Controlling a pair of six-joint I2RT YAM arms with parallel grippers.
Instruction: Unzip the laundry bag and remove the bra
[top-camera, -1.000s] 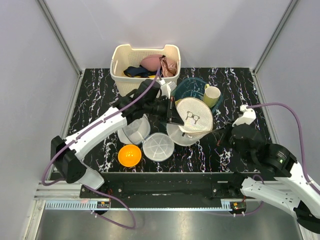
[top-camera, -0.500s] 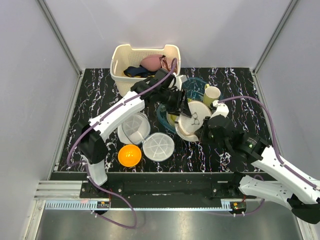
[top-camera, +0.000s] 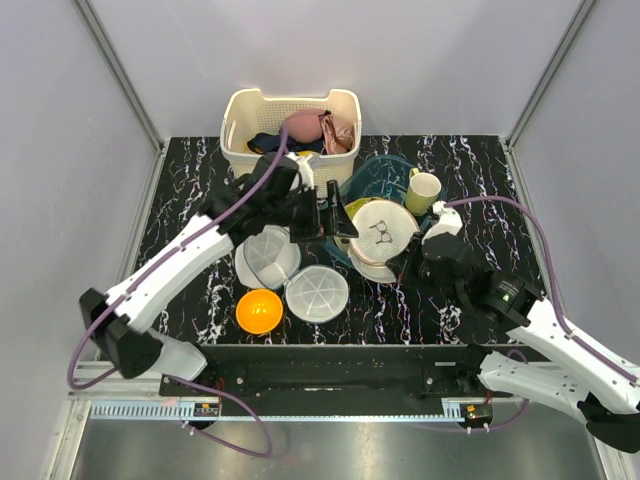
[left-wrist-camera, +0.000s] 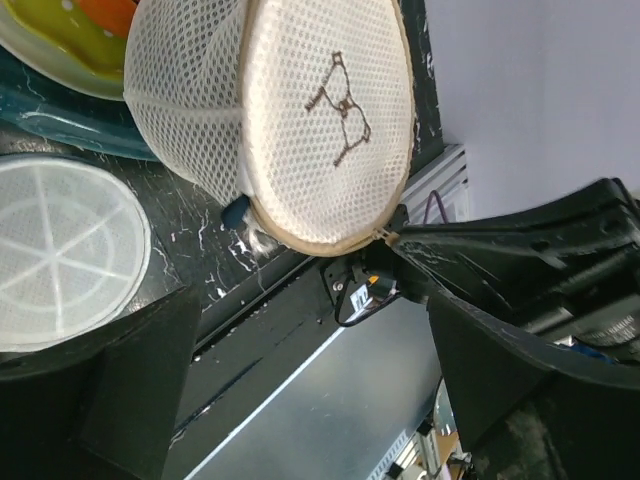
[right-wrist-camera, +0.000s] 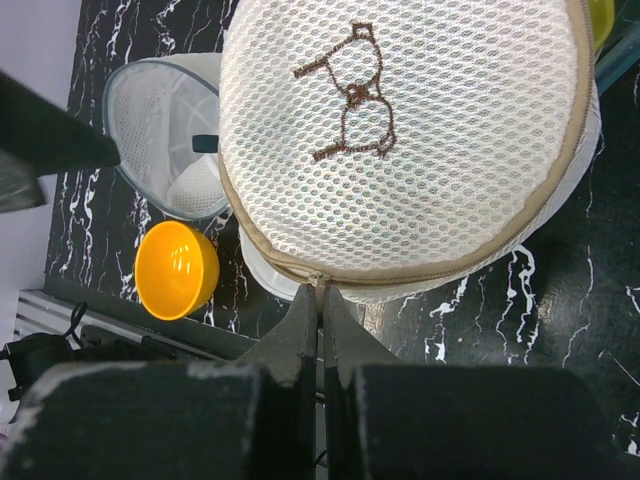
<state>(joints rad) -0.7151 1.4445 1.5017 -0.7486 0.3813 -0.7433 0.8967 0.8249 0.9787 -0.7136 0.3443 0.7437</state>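
The laundry bag (top-camera: 385, 230), a round cream mesh case with a dark glasses logo, is held tilted in the air above the dishes by my right gripper. My right gripper (right-wrist-camera: 322, 300) is shut at the bag's near rim, its tips pinching the zip pull (right-wrist-camera: 318, 279); from above the right gripper (top-camera: 407, 266) sits just below and right of the bag. My left gripper (top-camera: 338, 217) hangs open just left of the bag and holds nothing; its wrist view shows the bag (left-wrist-camera: 290, 110) beyond the spread fingers (left-wrist-camera: 110, 400). The bra is hidden; only a small dark blue bit (left-wrist-camera: 235, 212) pokes out at the bag's seam.
A cream basket (top-camera: 243, 160) at the back holds a pink bra (top-camera: 302, 125) and dark clothes. A teal bowl (top-camera: 383, 170) and a yellow-green cup (top-camera: 423, 190) stand behind the bag. An orange bowl (top-camera: 259, 310) and two white ribbed dishes (top-camera: 317, 293) (top-camera: 268, 257) lie front left.
My left gripper has opened, let go of the bag and drawn back to the left. The right arm came in and stays pinched at the zip. The bag is still held up above the dishes.
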